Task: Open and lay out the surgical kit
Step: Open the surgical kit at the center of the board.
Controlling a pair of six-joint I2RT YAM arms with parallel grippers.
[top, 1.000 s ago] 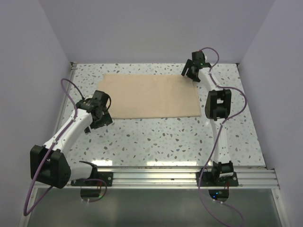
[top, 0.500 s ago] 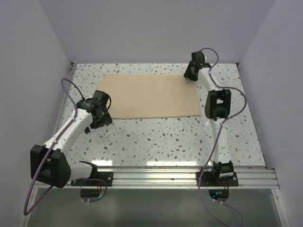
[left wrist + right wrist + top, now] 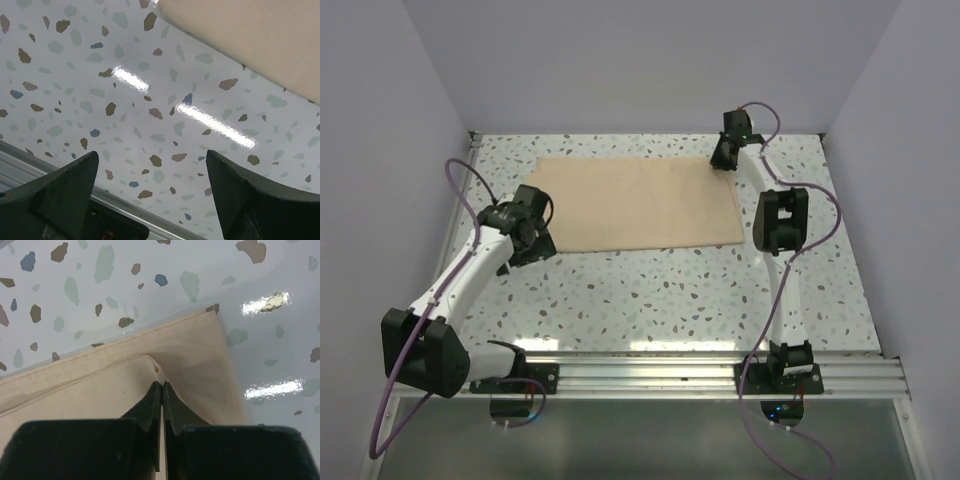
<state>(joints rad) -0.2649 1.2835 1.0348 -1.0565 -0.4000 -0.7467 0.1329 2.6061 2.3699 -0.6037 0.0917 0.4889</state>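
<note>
The surgical kit shows as a tan-beige cloth wrap (image 3: 640, 200) lying flat as a folded sheet on the speckled table. My right gripper (image 3: 721, 160) sits at its far right corner, shut on a pinched-up fold of the cloth's upper layer (image 3: 161, 377); the cloth (image 3: 100, 385) bunches up between the tips of the right gripper (image 3: 162, 385). My left gripper (image 3: 532, 232) hovers by the cloth's near left corner, open, with bare table between its fingers (image 3: 70, 185). Only an edge of the cloth (image 3: 260, 35) shows at the top right of the left wrist view. No tray or instruments show.
A metal rail (image 3: 700, 370) runs along the near table edge by the arm bases. Lilac walls close in the back and both sides. Speckled tabletop (image 3: 670, 290) lies between the cloth and the rail.
My right gripper has gone from open to shut, pinching the cloth's far right corner. The left arm has shifted slightly toward the cloth's near left corner.
</note>
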